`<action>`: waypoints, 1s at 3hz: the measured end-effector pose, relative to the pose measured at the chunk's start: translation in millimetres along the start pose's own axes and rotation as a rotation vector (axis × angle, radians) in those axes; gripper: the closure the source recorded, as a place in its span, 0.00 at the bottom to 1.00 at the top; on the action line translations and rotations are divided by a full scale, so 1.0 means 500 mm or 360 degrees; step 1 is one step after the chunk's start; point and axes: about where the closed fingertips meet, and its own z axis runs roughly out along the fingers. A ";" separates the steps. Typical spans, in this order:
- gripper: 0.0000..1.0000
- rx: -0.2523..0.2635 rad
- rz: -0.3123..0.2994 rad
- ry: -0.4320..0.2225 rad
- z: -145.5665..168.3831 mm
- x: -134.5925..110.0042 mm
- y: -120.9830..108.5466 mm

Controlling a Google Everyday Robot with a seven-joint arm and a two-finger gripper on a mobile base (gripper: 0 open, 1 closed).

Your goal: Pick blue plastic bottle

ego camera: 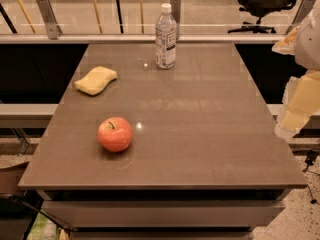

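The blue plastic bottle (165, 36) stands upright near the far edge of the grey table (200, 134), about in the middle. It is clear and bluish, with a white cap and a white label with dark print. My gripper (298, 106) hangs at the right edge of the view, just off the table's right side. It is well to the right of the bottle and nearer to me, and touches nothing.
A red apple (115, 134) sits front left on the table. A yellow sponge (96, 80) lies at the left, further back. A glass railing with metal posts (47, 16) runs behind the table. A black office chair (265, 1) stands beyond it.
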 end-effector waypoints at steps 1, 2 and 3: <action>0.00 0.0000 0.0000 0.0000 0.000 0.000 0.000; 0.00 0.0029 0.0007 -0.0028 -0.004 -0.004 -0.011; 0.00 0.0102 0.0077 -0.0134 -0.007 -0.004 -0.042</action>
